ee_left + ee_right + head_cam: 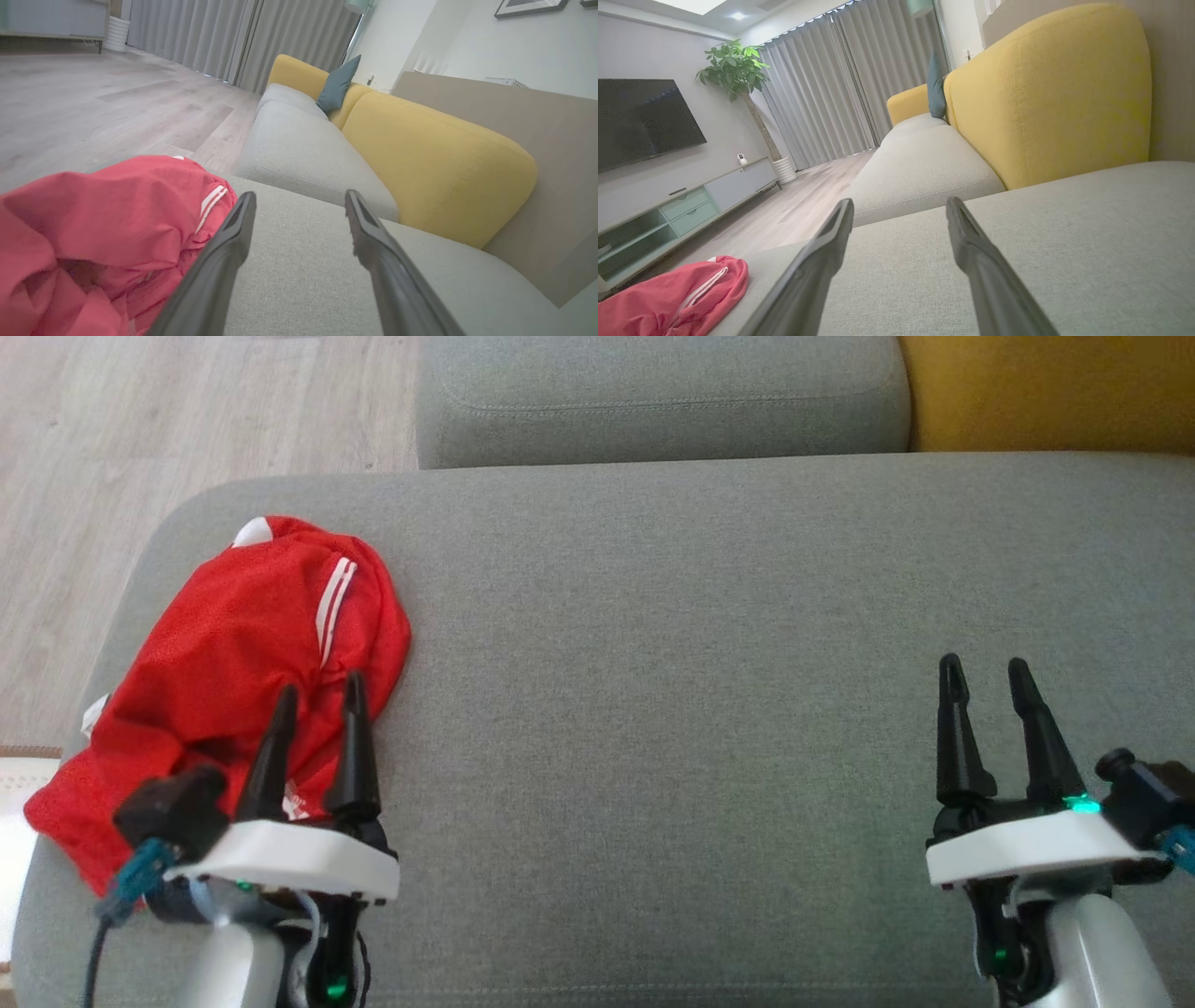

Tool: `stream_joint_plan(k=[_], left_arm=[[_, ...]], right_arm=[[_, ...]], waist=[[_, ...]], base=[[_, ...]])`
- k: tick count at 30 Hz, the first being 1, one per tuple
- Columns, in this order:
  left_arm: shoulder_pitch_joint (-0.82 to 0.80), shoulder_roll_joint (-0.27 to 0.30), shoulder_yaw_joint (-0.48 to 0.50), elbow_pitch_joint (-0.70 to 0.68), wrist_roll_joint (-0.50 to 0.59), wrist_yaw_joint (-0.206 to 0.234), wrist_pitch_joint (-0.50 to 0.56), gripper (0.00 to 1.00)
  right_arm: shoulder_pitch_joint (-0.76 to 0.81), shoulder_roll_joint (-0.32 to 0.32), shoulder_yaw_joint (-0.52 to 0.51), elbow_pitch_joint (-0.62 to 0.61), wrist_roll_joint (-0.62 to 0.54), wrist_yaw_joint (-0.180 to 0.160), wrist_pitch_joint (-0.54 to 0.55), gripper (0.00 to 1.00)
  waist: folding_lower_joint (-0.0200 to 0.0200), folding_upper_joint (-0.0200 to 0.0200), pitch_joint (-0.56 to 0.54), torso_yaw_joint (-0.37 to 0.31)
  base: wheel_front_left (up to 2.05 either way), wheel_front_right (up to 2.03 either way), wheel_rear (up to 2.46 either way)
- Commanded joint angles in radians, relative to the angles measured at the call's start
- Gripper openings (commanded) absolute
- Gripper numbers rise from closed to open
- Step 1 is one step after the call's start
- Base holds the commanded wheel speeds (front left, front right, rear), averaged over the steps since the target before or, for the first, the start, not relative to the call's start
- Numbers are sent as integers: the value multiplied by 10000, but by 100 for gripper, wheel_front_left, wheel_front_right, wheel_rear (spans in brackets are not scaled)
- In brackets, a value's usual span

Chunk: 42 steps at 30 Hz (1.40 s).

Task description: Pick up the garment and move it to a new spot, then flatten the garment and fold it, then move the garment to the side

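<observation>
Head view first: what is shown there that the wrist cameras do not give?

— Both grippers are seen together from above. The left gripper [321, 684] is held over the right-hand edge of the red garment [233, 653]. The right gripper [984, 663] is held well apart from it, over the bare grey sofa seat [653, 616]. The garment is seen crumpled at the left end of that seat, near the rounded corner, with white stripes on it.

How are the grippers found?

— Both are spread wide, and nothing is held by either. In the left wrist view only grey fabric is seen between the two fingers, and the garment lies just beside the finger [226, 254] on that view's left. Whether it is touched cannot be told.

What is added by the wrist views?

— The room is added. From the left wrist, a teal cushion [338, 84] is seen leaning on the yellow backrest [434, 163], with grey curtains [210, 37] behind. From the right wrist, a dark television [640, 121] is seen on the wall, and a low cabinet [691, 205] under it.

Are any containers seen?

— A white ribbed pot [784, 169] is placed on the floor [808, 200] at the end of the cabinet, and a green plant [733, 60] is held in it. Open compartments are seen in the cabinet, but what is kept in them cannot be made out.
</observation>
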State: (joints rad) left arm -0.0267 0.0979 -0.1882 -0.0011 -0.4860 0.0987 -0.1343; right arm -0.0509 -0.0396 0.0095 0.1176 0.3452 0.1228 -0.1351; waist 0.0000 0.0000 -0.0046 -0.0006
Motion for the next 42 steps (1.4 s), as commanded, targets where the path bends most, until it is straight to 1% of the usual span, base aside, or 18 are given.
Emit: stream_joint_plan(k=[1,12,16,19,21,23,26,29,33,35,40,42], left_arm=[[-630,227,99,-480,380,104,-140,100],[-869,1039,-1214,-526,2147,956,-467,100],[-1008,1257,-1684,-569,2625,1377,-586,100],[-1048,1264,-1813,-693,2660,1692,-675,100],[-1045,1251,-1831,-746,2623,1741,-705,100],[-957,1055,-1697,-882,2272,1777,-765,100],[-722,712,-1253,-932,1803,1593,-853,100],[-462,428,-860,-776,1710,1155,-942,100],[-157,115,-461,-386,2031,647,-1061,100],[-60,-22,-306,-170,2251,450,-1120,100],[0,-247,-97,180,3001,58,-1269,100],[6,-314,0,278,3087,-64,-1275,100]], right_arm=[[-375,-83,216,-471,-372,55,-140,100],[-408,-90,379,-659,-1846,62,-465,100],[-408,-92,446,-733,-2273,64,-583,100],[-380,-94,452,-794,-2251,66,-672,100],[-353,-95,435,-764,-2126,67,-701,100],[-322,-96,407,-704,-1869,68,-760,100],[-290,-98,289,-566,-1465,70,-848,100],[-239,-99,177,-198,-922,72,-936,100],[-241,-102,136,374,-260,74,-1055,100],[-257,-103,190,689,-117,76,-1114,100],[-367,-106,346,1293,-287,79,-1261,100],[-434,-106,355,1405,-290,79,-1267,100]], waist=[[0,0,-5,-1],[0,0,29,-30],[0,0,37,-4],[0,0,34,24],[0,0,26,32],[0,0,7,50],[0,0,-29,77],[0,0,-70,80],[0,0,-113,44],[0,0,-129,26],[0,0,-169,0],[0,0,-178,-1]], base=[[0,0,0],[0,0,0],[0,0,0],[0,0,0],[0,0,0],[0,0,0],[0,0,0],[0,0,0],[0,0,0],[0,0,0],[0,0,0],[0,0,0]])
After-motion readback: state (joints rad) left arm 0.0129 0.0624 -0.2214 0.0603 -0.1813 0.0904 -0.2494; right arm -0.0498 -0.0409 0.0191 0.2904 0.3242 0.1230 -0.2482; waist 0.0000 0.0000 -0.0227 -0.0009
